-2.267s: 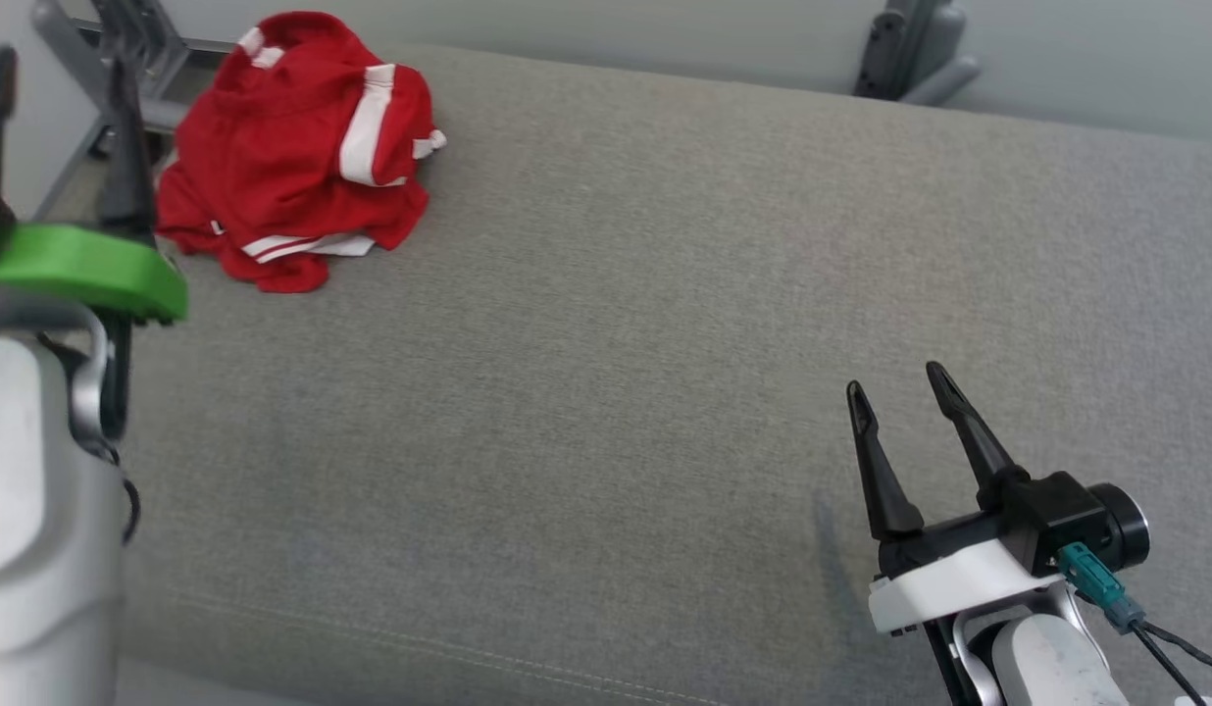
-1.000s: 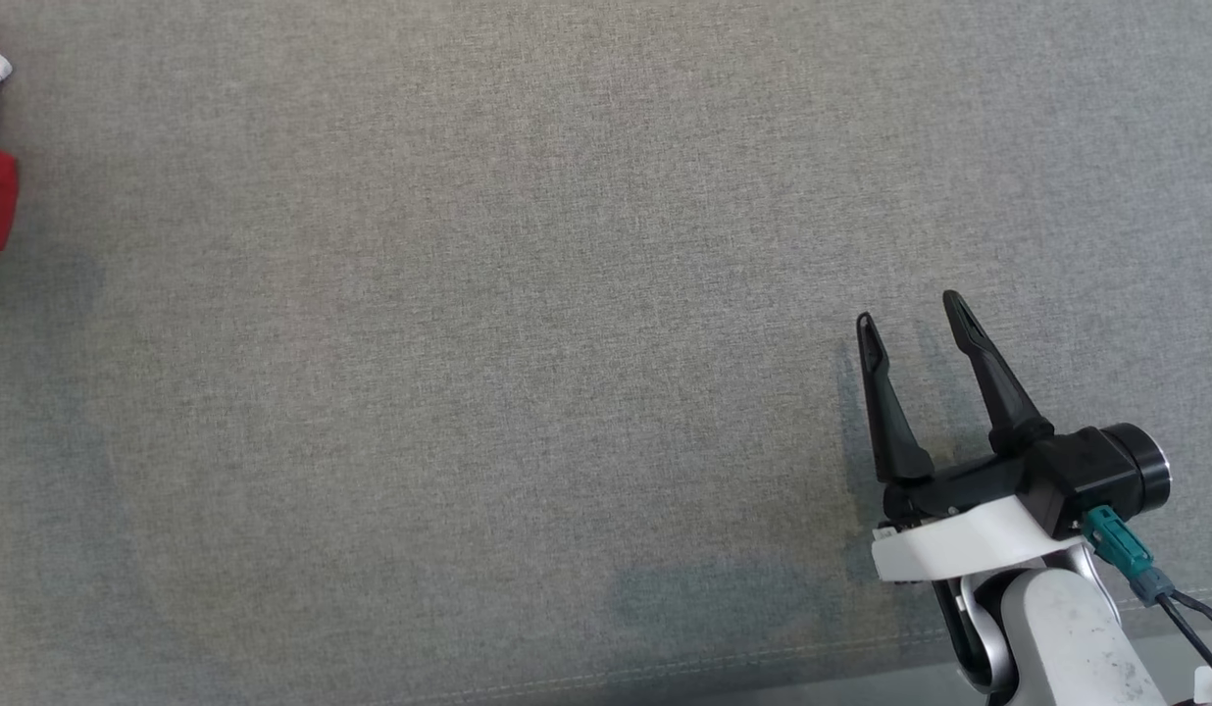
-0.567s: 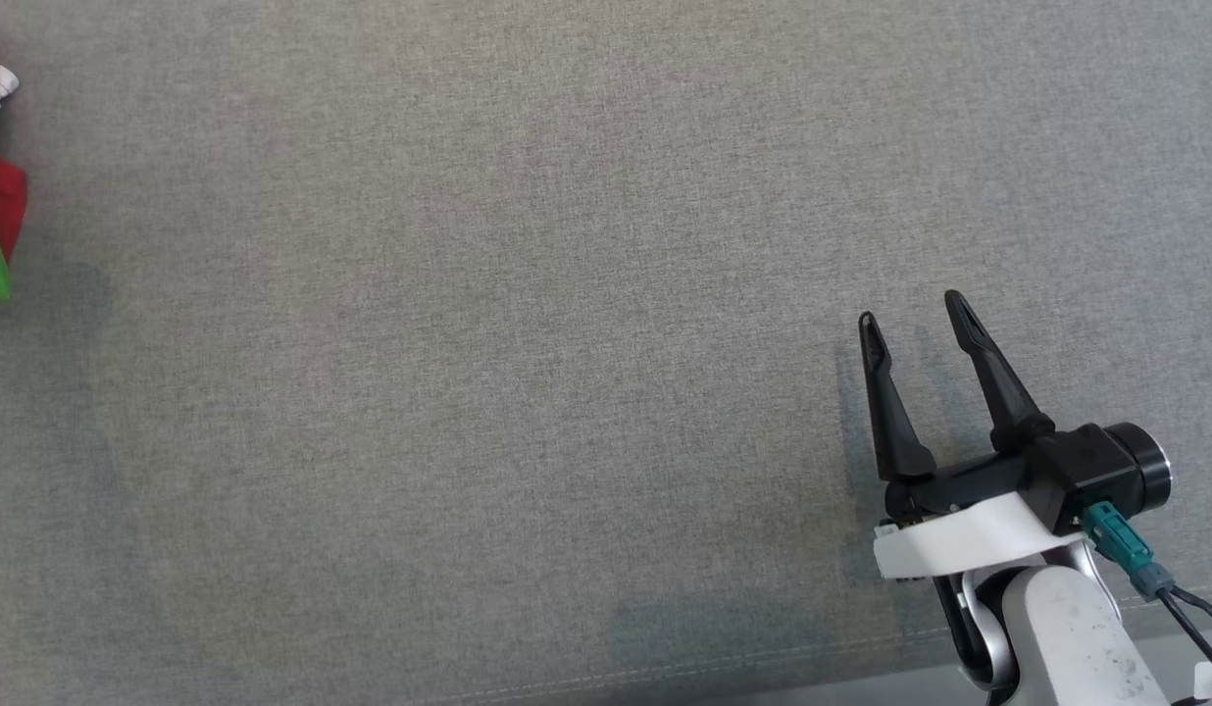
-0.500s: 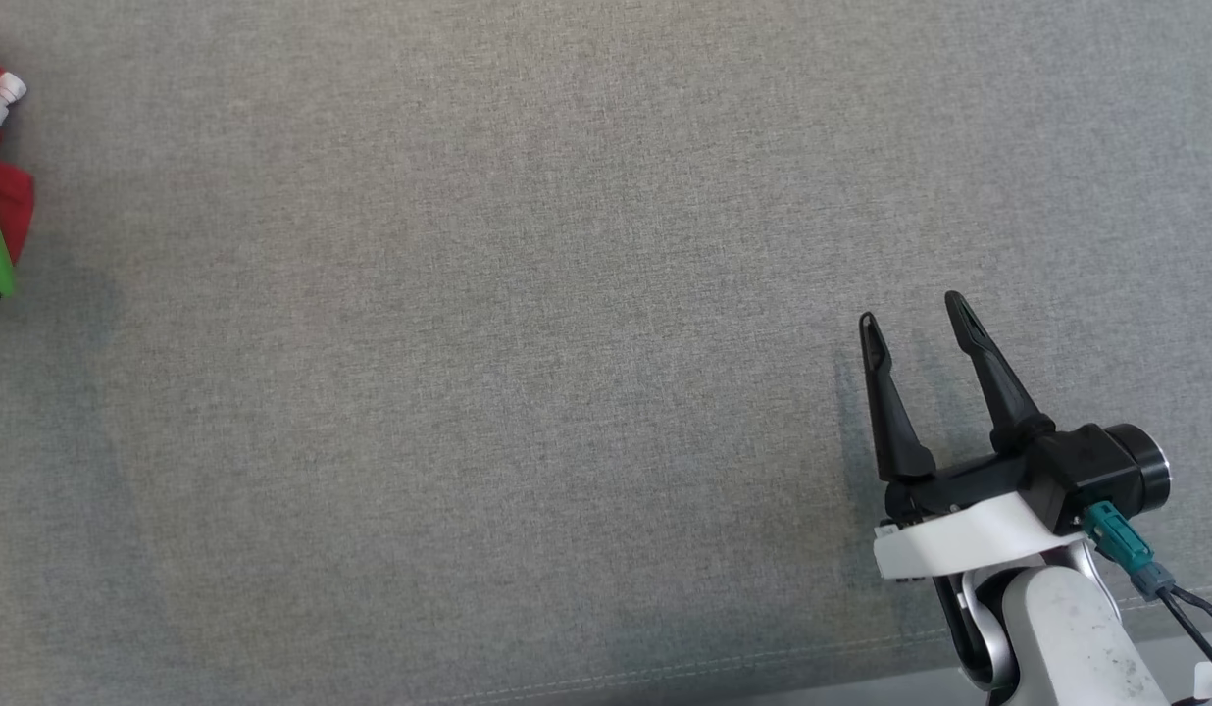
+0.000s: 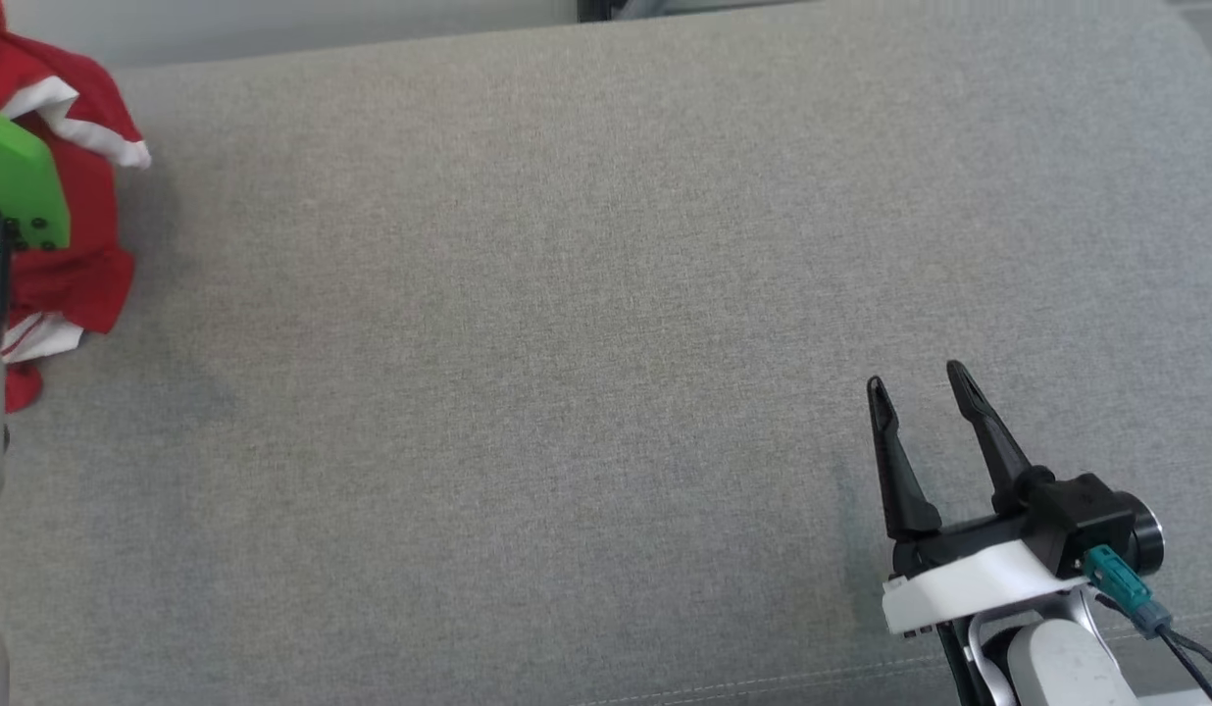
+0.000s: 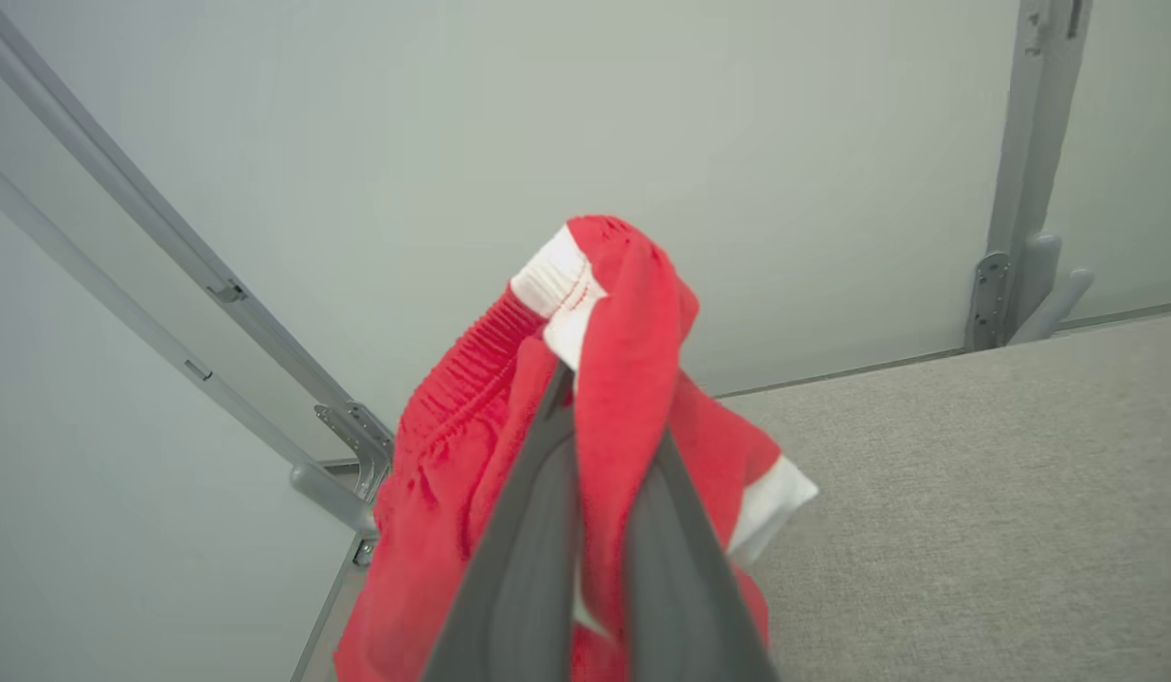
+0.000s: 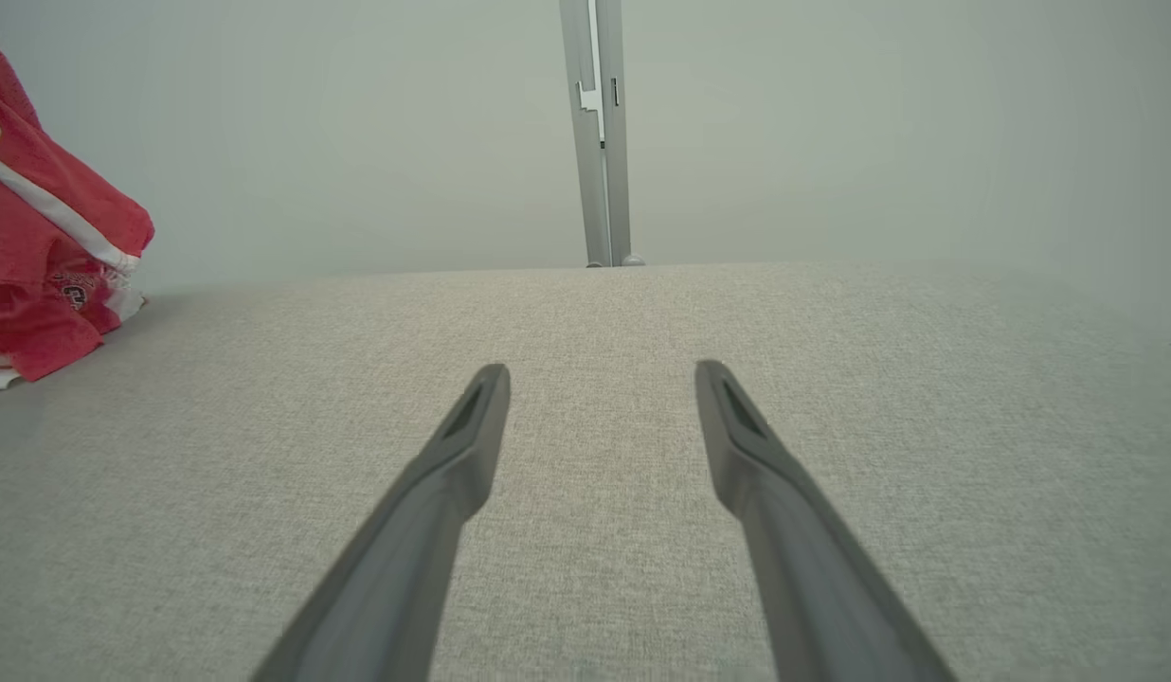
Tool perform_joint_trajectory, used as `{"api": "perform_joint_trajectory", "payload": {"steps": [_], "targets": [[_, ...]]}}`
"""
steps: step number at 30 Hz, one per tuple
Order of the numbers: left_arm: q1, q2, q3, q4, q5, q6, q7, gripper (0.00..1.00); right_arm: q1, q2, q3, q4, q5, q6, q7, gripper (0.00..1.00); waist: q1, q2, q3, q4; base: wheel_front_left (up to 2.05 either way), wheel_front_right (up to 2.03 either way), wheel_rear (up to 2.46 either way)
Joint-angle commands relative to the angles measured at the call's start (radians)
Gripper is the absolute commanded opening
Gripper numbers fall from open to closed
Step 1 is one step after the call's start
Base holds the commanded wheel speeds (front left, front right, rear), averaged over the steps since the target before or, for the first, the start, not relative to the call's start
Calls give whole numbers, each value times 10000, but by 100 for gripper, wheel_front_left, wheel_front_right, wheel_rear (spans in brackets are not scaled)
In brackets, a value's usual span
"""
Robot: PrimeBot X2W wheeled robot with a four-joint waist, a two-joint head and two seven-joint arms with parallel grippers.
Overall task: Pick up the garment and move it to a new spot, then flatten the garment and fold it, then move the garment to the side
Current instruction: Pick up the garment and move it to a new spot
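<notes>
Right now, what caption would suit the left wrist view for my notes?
Left end effector shut on a bunched red garment with white trim, grey cushion beyond.

Grey woven upholstery surface spans the work area, with a stitched seam along the near edge. Pale plain wall behind it. Two diagonal grey metal rails end in a bracket at the surface's corner. Vertical metal post stands at the far edge.

No legible text is seen; a small dark print on the red garment, far left of the right gripper, is too blurred to be read.
</notes>
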Motion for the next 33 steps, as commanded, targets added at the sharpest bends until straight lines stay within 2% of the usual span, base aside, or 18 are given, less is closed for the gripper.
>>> {"api": "perform_joint_trajectory", "payload": {"steps": [1,9,18,22,26,33], "targets": [[-135,-109,-108,-121,46,-129,-58,0,264,-22,-61,49,60,-6,-36,100,0,-1,-1220,-37,0,0,0],[142,-1156,-793,-1040,-177,-589,57,0,1088,-24,-390,211,269,-6,-36,100,0,-1,-2610,-284,0,0,0],[1371,-2909,-1683,-2732,-1156,-789,774,0,1545,-22,-637,157,358,-6,-36,100,0,-1,-2875,-632,0,0,0],[2170,-3392,-1987,-3309,-1622,-781,804,0,1518,-22,-561,140,404,-6,-36,100,0,-1,-2779,-913,0,0,0],[2926,-3668,-2410,-3420,-1835,-591,637,0,1433,-22,-479,136,433,-6,-36,100,0,-1,-2548,-1198,0,0,0],[3555,-3755,-3052,-2227,-1907,-40,291,0,1042,-24,-254,104,531,-7,-36,100,0,-1,-1632,-1818,0,0,0]]}}
